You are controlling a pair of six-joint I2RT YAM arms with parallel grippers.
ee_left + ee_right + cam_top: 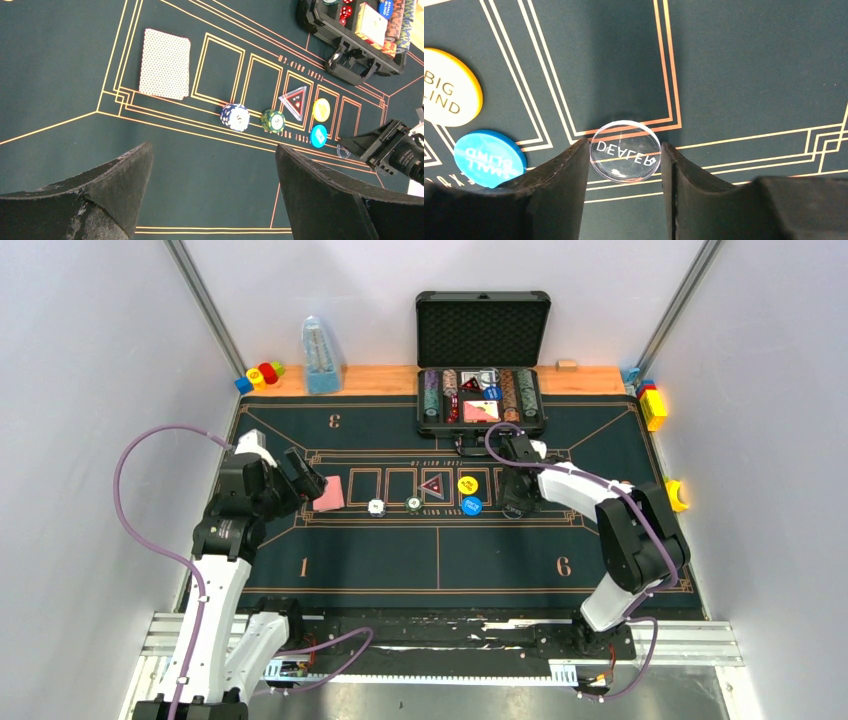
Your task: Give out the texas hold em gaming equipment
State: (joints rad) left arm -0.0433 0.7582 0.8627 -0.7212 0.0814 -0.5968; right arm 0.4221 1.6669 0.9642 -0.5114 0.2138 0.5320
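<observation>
Left jaws hang wide open with nothing in them, well left of the case (482,328). Right jaws are pinching the clear dealer disc (625,151) by its edges, down on the mat (500,560) in front of the case's right half. Card (329,494) lies back-up, near-left of the case. White chip (376,507), green chip (413,504), blue disc (471,505), then yellow disc (467,484) sit in front of the case's left side. Case itself stands open at the back.

Light was even and bright from overhead, soft shadow lay on the green mat (749,60), glare streaked the clear disc (625,151), close fingers (559,190) were blurred.
</observation>
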